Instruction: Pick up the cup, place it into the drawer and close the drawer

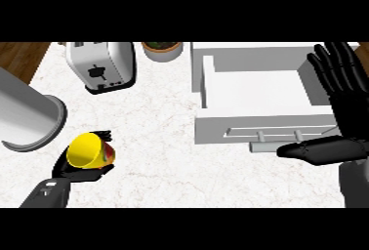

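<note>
A yellow cup (88,149) with a red patch on its side is held at the lower left of the head view, tilted, its mouth facing up and left. My left hand (81,171) is curled round it from below. The white drawer (254,89) stands pulled open at the upper right, its inside bare, its front panel and metal handle (277,133) facing me. My right hand (338,93) is open just right of the drawer, fingers straight up along its right wall, thumb lying across the right end of the handle.
A silver toaster (102,64) stands at the back left. A potted plant (163,50) sits beside it at the back centre. A large grey cylinder (27,114) fills the left edge, close above the cup. White marble counter lies between cup and drawer.
</note>
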{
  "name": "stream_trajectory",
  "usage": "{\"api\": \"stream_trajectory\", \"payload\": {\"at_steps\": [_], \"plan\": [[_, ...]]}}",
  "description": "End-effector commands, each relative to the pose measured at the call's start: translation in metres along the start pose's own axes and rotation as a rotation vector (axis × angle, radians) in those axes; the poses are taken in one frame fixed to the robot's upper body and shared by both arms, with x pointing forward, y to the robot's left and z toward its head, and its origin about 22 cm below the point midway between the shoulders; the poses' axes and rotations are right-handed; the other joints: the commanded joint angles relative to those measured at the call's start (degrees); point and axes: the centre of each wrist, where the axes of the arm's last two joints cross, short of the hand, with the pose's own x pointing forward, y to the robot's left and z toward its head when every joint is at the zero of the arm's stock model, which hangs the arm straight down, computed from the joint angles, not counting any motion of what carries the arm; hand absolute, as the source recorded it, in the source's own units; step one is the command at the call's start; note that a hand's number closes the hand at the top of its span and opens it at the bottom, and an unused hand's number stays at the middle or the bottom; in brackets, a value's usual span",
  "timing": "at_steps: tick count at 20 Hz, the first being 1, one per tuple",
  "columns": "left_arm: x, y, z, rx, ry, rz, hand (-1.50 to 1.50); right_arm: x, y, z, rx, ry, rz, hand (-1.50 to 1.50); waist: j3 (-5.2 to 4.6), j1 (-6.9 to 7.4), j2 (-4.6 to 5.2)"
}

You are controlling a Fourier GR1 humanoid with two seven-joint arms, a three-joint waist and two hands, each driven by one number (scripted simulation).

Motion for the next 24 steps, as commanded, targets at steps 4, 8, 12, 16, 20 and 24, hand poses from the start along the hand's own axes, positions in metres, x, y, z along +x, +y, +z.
{"api": "stream_trajectory", "payload": {"at_steps": [4,8,12,16,20,24], "plan": [[0.003,-0.007,-0.01,0.062,-0.312,-0.085,1.5,0.007,-0.012,0.003,0.014,-0.003,0.014,-1.5,0.03,-0.26,-0.12],[0.015,-0.007,-0.028,0.147,-0.411,-0.091,1.5,-0.004,0.004,-0.001,-0.018,0.003,-0.002,-1.5,0.12,0.76,-0.15],[-0.003,-0.046,-0.037,0.425,-0.418,-0.087,1.5,0.003,-0.003,0.004,-0.021,-0.001,0.009,-1.5,0.14,0.61,-0.31],[0.009,-0.073,-0.073,0.394,-0.51,0.011,1.5,0.002,-0.003,0.005,-0.011,-0.007,0.002,-1.5,0.19,0.34,-0.33],[0.033,-0.059,-0.089,0.235,-0.538,0.047,1.5,-0.003,-0.013,0.012,-0.017,0.027,0.02,-1.5,0.32,1.19,-0.75],[0.074,-0.081,-0.134,0.161,-0.569,0.014,1.5,-0.009,-0.006,0.009,-0.045,0.021,0.025,-1.5,0.38,1.88,-0.92]]}}
